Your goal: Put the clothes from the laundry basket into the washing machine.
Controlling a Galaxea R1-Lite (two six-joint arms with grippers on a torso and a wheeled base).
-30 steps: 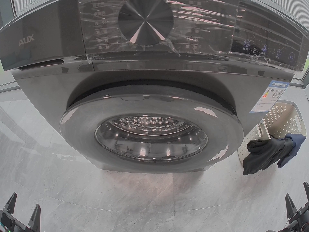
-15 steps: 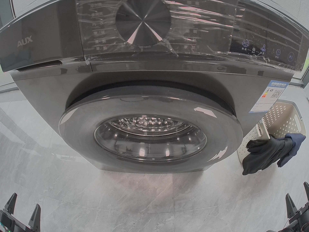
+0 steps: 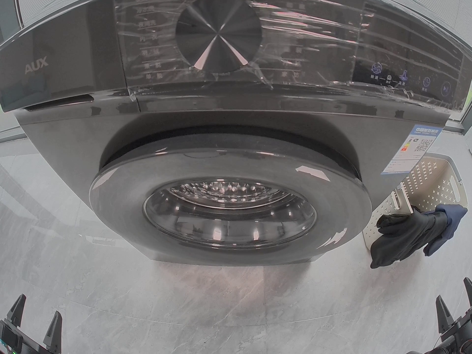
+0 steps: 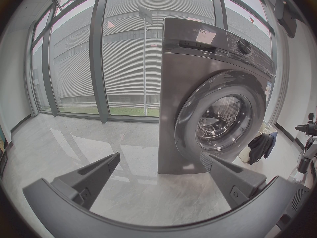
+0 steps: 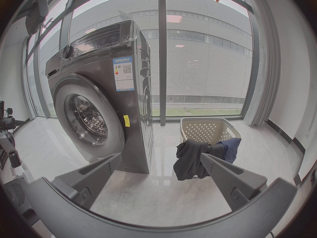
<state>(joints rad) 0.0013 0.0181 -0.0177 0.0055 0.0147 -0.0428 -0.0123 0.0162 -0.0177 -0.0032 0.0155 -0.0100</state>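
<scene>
Scene: A grey washing machine (image 3: 231,119) stands on a pale tiled floor (image 3: 196,296), its round door (image 3: 339,197) shut.
Clothes: A black garment (image 3: 403,234) and a blue garment (image 3: 450,217) hang over the near rim of the laundry basket (image 3: 437,175), which sits on the floor just beside the machine's right flank.
Left gripper (image 3: 38,308): Low at the robot's left, fingers spread wide, holding nothing, facing the machine's front.
Right gripper (image 3: 453,291): Low at the robot's right, fingers likewise wide and empty, with the basket ahead of it.
Bearing: The clothes lie ahead and to the right, well apart from both grippers. The right arm is plainly the nearer; the left has the machine's whole front between it and the basket.
Lie of the cloth: Both garments drape downward from the rim, long axis roughly up-and-down.
Outlook: Nothing appears loaded yet, and the door would likely need opening before any garment goes in.
</scene>
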